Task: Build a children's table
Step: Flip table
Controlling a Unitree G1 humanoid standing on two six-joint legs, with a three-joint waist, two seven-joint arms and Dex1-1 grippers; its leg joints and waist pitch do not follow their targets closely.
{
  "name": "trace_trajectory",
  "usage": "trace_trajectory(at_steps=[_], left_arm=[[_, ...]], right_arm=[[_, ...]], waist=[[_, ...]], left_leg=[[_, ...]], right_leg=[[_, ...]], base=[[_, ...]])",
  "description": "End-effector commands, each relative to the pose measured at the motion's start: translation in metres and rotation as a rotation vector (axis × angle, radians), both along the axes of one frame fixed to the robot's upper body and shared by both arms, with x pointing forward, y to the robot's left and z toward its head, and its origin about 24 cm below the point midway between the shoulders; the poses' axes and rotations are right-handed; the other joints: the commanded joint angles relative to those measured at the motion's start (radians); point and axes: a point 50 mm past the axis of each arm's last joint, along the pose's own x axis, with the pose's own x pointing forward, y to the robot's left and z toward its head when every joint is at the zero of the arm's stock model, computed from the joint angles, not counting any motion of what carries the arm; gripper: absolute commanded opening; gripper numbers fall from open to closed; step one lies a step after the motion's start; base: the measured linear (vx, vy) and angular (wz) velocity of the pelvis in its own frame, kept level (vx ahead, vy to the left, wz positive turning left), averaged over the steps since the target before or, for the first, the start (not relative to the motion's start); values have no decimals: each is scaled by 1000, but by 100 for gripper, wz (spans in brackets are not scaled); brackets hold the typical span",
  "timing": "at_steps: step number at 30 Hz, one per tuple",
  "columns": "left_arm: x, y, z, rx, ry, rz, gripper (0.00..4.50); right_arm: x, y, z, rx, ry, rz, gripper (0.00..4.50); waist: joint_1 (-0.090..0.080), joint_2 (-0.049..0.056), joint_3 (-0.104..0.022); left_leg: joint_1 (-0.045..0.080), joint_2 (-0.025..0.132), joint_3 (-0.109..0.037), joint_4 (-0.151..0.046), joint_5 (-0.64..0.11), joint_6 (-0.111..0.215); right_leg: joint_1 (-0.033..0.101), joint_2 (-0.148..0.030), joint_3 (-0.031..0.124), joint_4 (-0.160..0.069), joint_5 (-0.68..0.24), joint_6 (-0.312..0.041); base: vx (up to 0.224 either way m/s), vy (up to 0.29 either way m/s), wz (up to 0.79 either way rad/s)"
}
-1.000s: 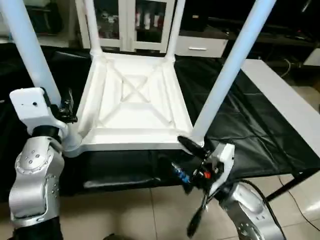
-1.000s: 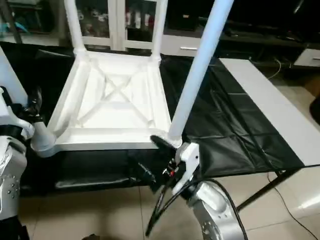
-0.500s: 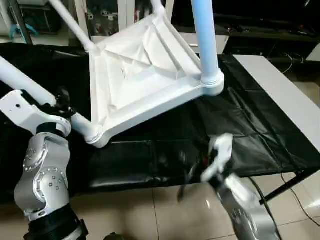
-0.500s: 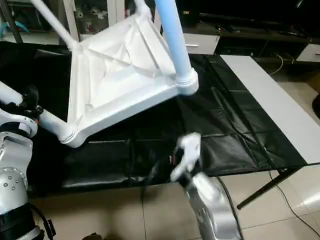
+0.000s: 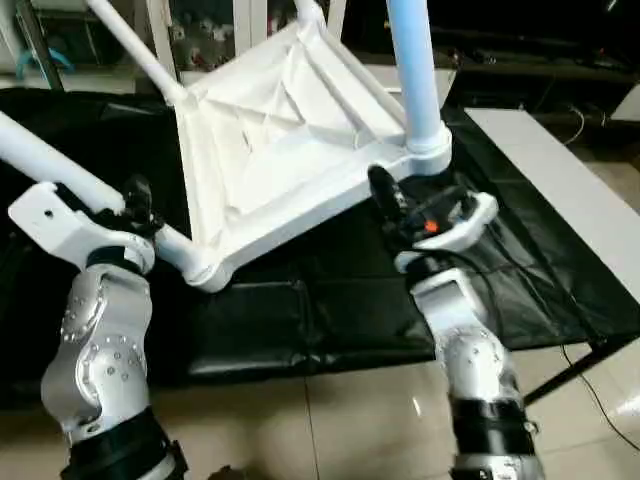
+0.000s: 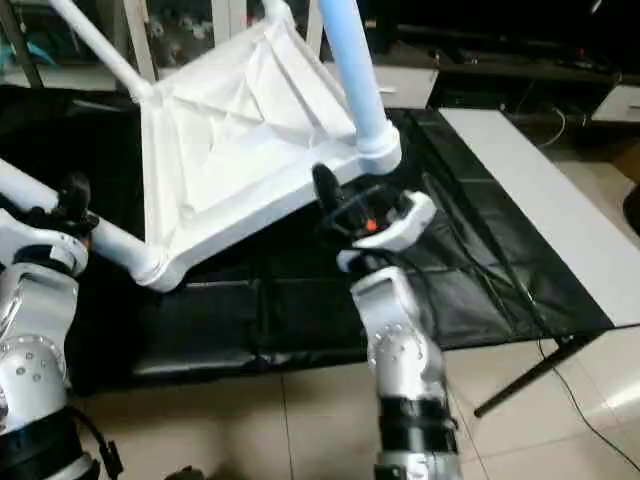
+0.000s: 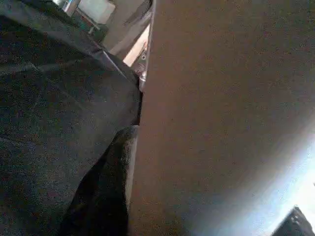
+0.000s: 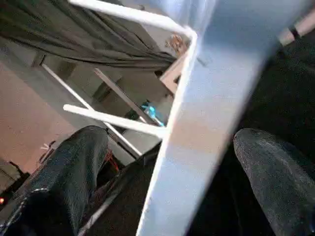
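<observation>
Showing: the children's table [image 5: 280,130] upside down and tilted, ribbed underside facing the camera, above a work surface draped in black cloth [image 5: 520,250].
Table position: its near left corner hangs low just over the cloth, while the near right corner is raised.
Legs: the near left leg [image 5: 60,170] slants away to the left; the near right leg [image 5: 412,60] stands almost upright in its round corner socket (two more legs rise at the far corners).
Left gripper [image 5: 135,205]: its black fingers are clamped around the near left leg, close to the corner socket.
Right gripper [image 8: 170,172]: fingers spread wide, one on either side of the table's near edge, just below the raised right corner, gripping nothing.
Background: a white cabinet [image 5: 210,30] with glass doors behind the table.
</observation>
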Motion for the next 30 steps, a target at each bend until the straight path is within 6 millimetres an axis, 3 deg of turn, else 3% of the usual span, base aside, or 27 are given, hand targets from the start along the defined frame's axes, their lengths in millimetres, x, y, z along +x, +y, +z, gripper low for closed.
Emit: trace_trajectory(at_steps=[1,5,7,9,11,17,23,30], left_arm=[[5,-15,1,-93,-26,-77,195],[6,-17,1,-106,-27,-91,195],[5,-18,0,-107,-27,-92,195],[5,-18,0,-108,-28,-93,195],[4,-18,0,-107,-28,-95,195],[2,-17,-1,-105,-26,-99,195],[1,-16,-3,-102,-17,-97,195],[1,-16,-6,-91,-4,-100,195]], right_arm=[[9,11,-6,56,58,50,450],[25,18,-10,-70,125,68,450],[34,18,-12,-78,168,56,450],[35,18,-11,-88,163,56,450],[39,18,-9,-89,143,65,450],[52,11,-2,-87,107,28,450],[55,5,4,-41,61,21,390],[59,-3,7,-22,23,13,324]], waist=[[-12,15,-59],[-14,14,-60],[-13,8,-61],[-9,11,-61],[-7,7,-64],[-7,1,-62],[-5,1,-63],[-6,0,-62]], left_leg=[[14,8,3,-76,-197,-53],[13,6,7,-72,-179,-57],[14,6,8,-70,-163,-56],[15,6,10,-69,-156,-52],[14,6,10,-67,-133,-44],[13,8,12,-68,-146,-35],[12,7,13,-63,-114,-17],[12,8,13,-64,-147,-17]], right_leg=[[35,-21,20,-48,-74,-86],[34,-23,20,-47,-79,-95],[35,-24,19,-45,-76,-97],[35,-23,20,-45,-62,-98],[37,-23,19,-41,-32,-99],[36,-24,18,-42,-67,-111],[37,-22,18,-38,-26,-120],[35,-24,18,-41,-71,-128]], base=[[0,0,0],[0,0,0],[0,0,0],[0,0,0],[0,0,0],[0,0,0],[0,0,0],[0,0,0]])
